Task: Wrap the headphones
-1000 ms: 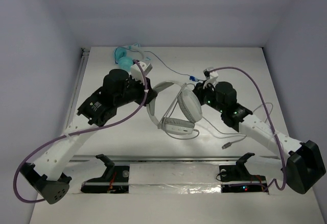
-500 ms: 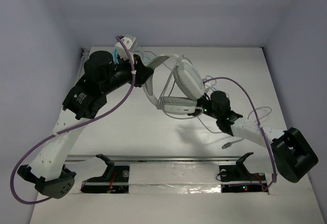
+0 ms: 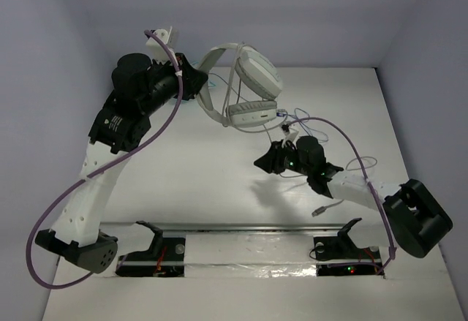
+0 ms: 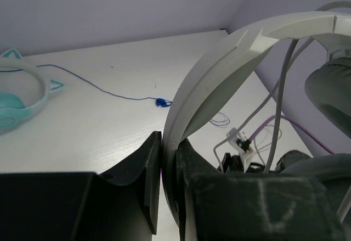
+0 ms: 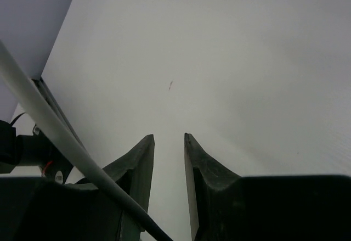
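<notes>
The white headphones (image 3: 248, 80) hang in the air above the back of the table. My left gripper (image 3: 191, 81) is shut on their wide headband (image 4: 219, 71); in the left wrist view the band is pinched between my left gripper's (image 4: 169, 138) jaws. One grey ear pad (image 4: 332, 90) shows at the right edge. The thin grey cable (image 3: 294, 119) trails down to the table, and its plug (image 3: 319, 210) lies near the front. My right gripper (image 3: 263, 162) is below the headphones, open a little and empty (image 5: 169, 138). The cable (image 5: 55, 132) crosses in front of its left finger.
Small teal headphones (image 4: 16, 101) lie at the back left, with a thin blue cable and blue plug (image 4: 160, 102) on the table. Walls close the table at the back and sides. A metal rail (image 3: 248, 227) runs along the front edge.
My left arm has lifted the headphones off the table, up and toward the back. My right gripper has moved from beside the ear cups to the near left, below them.
</notes>
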Tool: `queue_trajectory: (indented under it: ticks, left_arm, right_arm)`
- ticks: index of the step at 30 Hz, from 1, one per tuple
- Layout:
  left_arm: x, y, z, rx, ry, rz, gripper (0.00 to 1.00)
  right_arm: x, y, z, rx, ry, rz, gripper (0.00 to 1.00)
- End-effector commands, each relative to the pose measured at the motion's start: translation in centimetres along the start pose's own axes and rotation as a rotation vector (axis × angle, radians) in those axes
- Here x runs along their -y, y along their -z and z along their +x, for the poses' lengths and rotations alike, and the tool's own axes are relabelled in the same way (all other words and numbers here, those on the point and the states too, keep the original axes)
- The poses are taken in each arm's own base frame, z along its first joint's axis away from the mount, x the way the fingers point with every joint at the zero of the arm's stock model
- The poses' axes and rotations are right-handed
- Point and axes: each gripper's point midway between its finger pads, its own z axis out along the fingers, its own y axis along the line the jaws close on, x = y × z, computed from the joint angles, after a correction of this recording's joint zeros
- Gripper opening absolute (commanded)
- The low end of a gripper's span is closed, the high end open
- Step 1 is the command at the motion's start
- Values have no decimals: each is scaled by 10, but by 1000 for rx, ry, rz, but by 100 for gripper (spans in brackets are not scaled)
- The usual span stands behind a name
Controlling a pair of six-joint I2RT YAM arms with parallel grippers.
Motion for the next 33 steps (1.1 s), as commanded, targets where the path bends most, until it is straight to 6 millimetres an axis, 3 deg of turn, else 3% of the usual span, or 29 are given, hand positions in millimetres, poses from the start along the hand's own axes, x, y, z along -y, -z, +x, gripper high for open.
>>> queue_trajectory:
  ticks: [1, 2, 6, 10, 13, 14, 17, 19, 20, 21, 24, 25, 26, 28, 29, 33]
  left_arm:
    - [10, 7, -56, 206, 70, 32, 0]
    - [2, 5, -55, 206, 86, 12, 0]
    - [-9, 0, -61, 254, 139, -18, 0]
    - [-21, -8, -59, 272, 193, -54, 0]
    - [-35, -14, -53, 286, 214, -112, 0]
    - [-43, -17, -46, 285, 227, -142, 0]
    - [-60, -20, -40, 326, 261, -207, 0]
    - [-67, -24, -34, 327, 273, -229, 0]
    - [-77, -27, -28, 323, 278, -271, 0]
    - [-84, -29, -23, 319, 275, -303, 0]
    - [-109, -36, -4, 299, 254, -408, 0]
    - [-118, -42, 6, 269, 227, -444, 0]
    - [-127, -41, 10, 263, 211, -489, 0]
    - [-135, -47, 26, 200, 148, -540, 0]
    - [-139, -46, 28, 191, 124, -575, 0]
    - [-130, -52, 68, 64, -11, -644, 0]
  right_arm:
    - [-14, 0, 6, -7, 6, -11, 34]
    - [-12, -1, 13, -33, 1, 19, 34]
    - [-33, -7, 34, -78, 35, 20, 26]
    - [-63, -11, 56, -117, 50, -36, 4]
    - [-83, -11, 61, -120, 46, -91, 1]
    - [-97, -11, 67, -133, 60, -115, 0]
    - [-112, -11, 82, -174, 89, -104, 0]
    - [-126, -14, 80, -178, 103, -112, 0]
    - [-127, -13, 84, -197, 110, -99, 0]
    - [-141, -13, 83, -198, 121, -120, 0]
    - [-148, -11, 92, -239, 151, -88, 0]
    - [-160, -10, 89, -227, 175, -85, 0]
    - [-154, -6, 91, -243, 196, -37, 0]
    - [-162, 2, 93, -268, 226, -29, 0]
    - [-168, 8, 84, -270, 232, -25, 0]
    - [-188, 25, 60, -264, 278, -42, 0]
